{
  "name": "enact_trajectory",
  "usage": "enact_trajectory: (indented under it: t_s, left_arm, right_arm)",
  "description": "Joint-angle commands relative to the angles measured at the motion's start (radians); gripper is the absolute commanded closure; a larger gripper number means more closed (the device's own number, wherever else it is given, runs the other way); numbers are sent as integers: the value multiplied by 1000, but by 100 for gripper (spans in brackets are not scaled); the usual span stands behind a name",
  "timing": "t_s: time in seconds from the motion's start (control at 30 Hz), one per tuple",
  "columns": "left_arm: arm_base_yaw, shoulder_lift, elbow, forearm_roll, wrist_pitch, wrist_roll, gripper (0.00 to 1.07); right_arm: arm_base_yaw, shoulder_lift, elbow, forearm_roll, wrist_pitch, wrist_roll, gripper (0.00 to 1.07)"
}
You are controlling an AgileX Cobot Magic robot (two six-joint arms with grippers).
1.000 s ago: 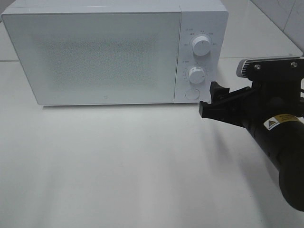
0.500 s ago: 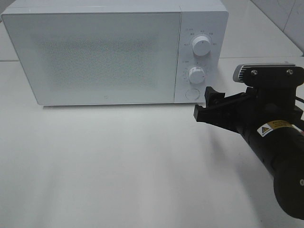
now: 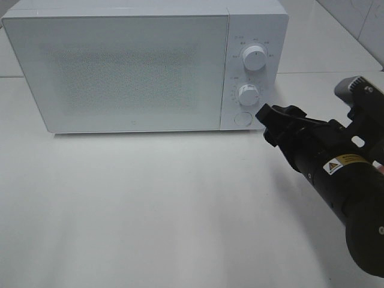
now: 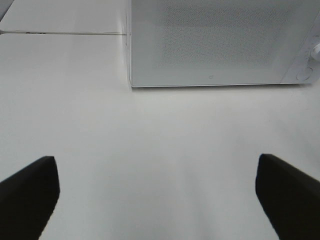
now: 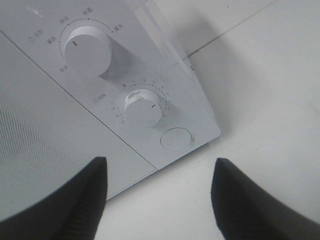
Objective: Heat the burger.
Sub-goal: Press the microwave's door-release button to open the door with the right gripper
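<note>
Half open and empty, the right gripper (image 5: 157,195) faces the microwave button (image 5: 176,139), maybe to press it; the left gripper (image 4: 157,190) is wide open.

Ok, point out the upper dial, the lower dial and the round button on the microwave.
upper dial (image 5: 87,50), right wrist view, centre of its face.
lower dial (image 5: 145,108), right wrist view, centre of its face.
round button (image 5: 176,139), right wrist view, its middle.

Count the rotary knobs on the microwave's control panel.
2. The upper knob sits near the top of the panel on the microwave, and the lower knob is directly beneath it. The round button below them is flat, not a knob. None appear hidden.
</note>
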Motion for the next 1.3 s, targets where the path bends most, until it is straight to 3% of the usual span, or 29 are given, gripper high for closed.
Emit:
enact_trajectory:
  t_s: [0.03, 0.1, 0.5, 0.57, 0.83, 1.3]
  left_arm:
    - [2, -20, 0, -8, -6, -6, 7]
    - [2, -20, 0, -8, -6, -6, 7]
    - [2, -20, 0, -8, -6, -6, 7]
    - [2, -20, 0, -8, -6, -6, 7]
    - [2, -20, 0, -8, -6, -6, 7]
    - [2, -20, 0, -8, -6, -6, 7]
  right_arm:
    - [3, -3, 2, -6, 8, 156, 58]
    - [3, -3, 2, -8, 8, 287, 68]
    - [3, -3, 2, -8, 59, 757, 97]
    - [3, -3, 2, -8, 85, 832, 106]
    - [-4, 9, -14, -6, 121, 841, 107]
    - [-28, 188, -107, -30, 121, 868, 107]
